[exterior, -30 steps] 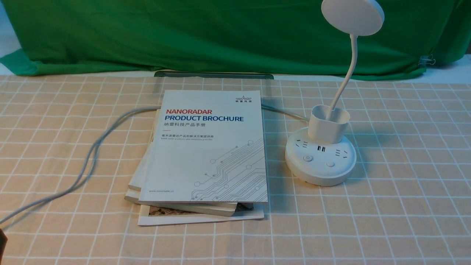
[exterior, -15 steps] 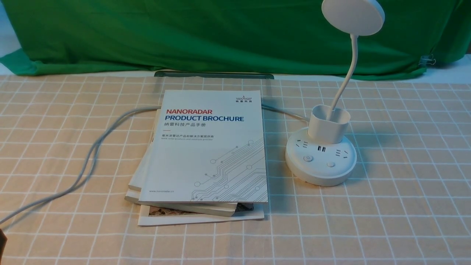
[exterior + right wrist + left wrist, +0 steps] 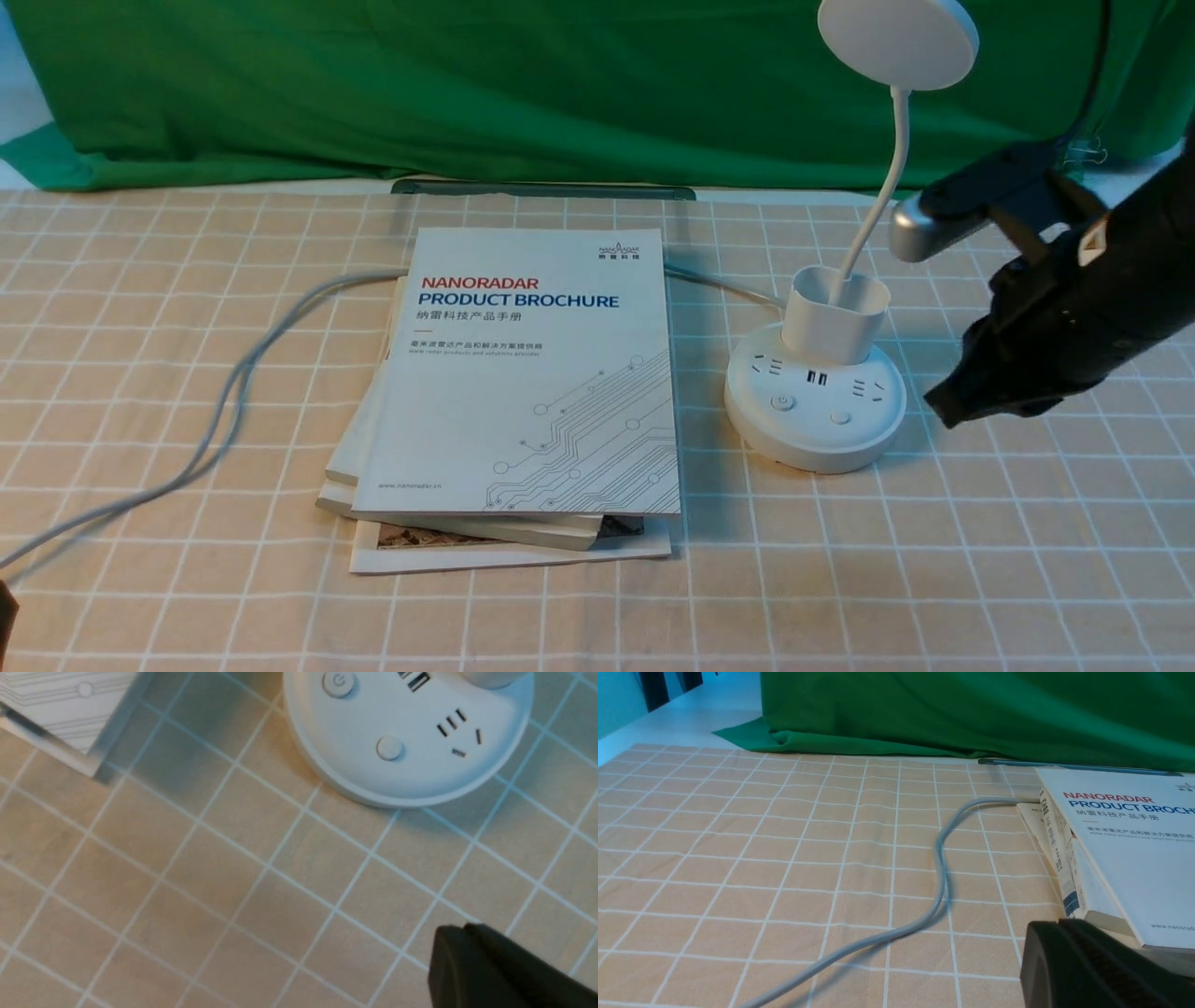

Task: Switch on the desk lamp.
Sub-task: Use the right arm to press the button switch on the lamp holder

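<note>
Hardly begun: right claw (image 3: 941,411) pinched shut on nothing, poised above the tabletop (image 3: 934,560) with the desk lamp (image 3: 814,392) just to its left (seemingly unlit), leaving a press on a base button (image 3: 781,402) to do

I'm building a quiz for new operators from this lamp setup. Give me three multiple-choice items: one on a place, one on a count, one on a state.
1. Where is the right gripper? A. Right of the desk lamp base, clear of it. B. On the brochure. C. Above the lamp head.
2. How many round buttons sit on the lamp base? A. One. B. Two. C. Four.
3. How do the right gripper's jaws stand? A. Wide open. B. Shut on the cable. C. Shut, holding nothing.
Answers: 1 A, its tip shows beside the base with tablecloth between; 2 B, the power button and a plain button; 3 C, it is closed tight and empty.
</note>
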`<state>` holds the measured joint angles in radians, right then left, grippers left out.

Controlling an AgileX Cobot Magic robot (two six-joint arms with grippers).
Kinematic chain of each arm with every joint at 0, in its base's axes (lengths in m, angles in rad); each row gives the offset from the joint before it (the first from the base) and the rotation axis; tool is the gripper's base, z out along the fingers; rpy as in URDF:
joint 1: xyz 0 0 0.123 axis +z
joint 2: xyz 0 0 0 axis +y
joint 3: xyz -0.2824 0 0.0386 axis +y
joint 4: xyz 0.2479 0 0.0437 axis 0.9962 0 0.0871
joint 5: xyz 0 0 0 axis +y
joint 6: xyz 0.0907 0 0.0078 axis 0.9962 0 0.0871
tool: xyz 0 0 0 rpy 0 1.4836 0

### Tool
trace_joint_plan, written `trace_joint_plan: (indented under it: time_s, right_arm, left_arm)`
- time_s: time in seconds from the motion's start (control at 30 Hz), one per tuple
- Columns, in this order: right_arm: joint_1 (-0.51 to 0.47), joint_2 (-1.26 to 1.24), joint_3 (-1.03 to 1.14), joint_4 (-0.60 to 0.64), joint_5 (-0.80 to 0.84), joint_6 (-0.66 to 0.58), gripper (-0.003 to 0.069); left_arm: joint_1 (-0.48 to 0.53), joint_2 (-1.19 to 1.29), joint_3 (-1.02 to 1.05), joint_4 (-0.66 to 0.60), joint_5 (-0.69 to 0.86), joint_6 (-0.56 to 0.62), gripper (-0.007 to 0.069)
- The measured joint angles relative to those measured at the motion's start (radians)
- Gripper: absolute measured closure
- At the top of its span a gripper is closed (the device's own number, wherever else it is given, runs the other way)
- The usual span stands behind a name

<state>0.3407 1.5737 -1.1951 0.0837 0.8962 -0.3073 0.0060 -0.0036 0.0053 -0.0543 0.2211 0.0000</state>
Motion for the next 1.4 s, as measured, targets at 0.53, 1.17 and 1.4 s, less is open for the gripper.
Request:
trace_joint_plan:
  time_s: [0.53,1.17,1.4]
  right_arm:
    - [0.021,0.277,-0.142,-0.002,-0.097,0.02,0.0631]
    - [0.023,0.339,-0.143,-0.002,-0.183,0.022,0.0631]
    - [0.038,0.356,-0.143,-0.002,-0.188,0.022,0.0631]
  left_arm:
    - [0.0,0.0,0.0,0.0,0.0,0.0,0.0603]
    - [0.0,0.0,0.0,0.001,0.0,0.0,0.0603]
    - [0.0,0.0,0.0,0.001,0.0,0.0,0.0603]
